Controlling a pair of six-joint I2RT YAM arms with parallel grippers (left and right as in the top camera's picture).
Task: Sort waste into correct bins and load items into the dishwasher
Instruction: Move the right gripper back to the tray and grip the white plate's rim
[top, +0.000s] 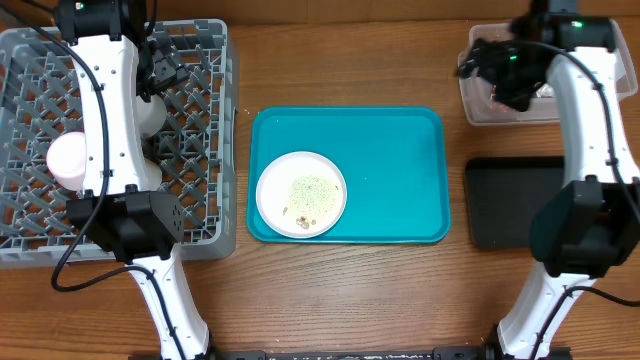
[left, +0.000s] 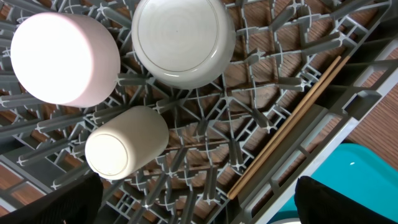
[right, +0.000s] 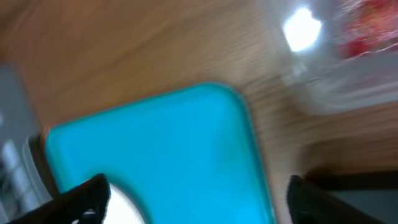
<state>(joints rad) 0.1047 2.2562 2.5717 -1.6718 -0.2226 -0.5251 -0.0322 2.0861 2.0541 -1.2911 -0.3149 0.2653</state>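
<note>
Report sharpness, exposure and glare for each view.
Overhead: sharp and evenly lit. Left wrist: sharp, but the pink bowl is blown out nearly white. Right wrist: motion-blurred throughout; the teal tray has soft edges, the red wrapper is a smear, and a white glare spot burns out near the top right.

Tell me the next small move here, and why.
Probably swing the right gripper from over the tub toward the plate: its jaws stand open with nothing in them, and the plate, scraps on it, is the only dish on the teal tray, outside the rack.
</note>
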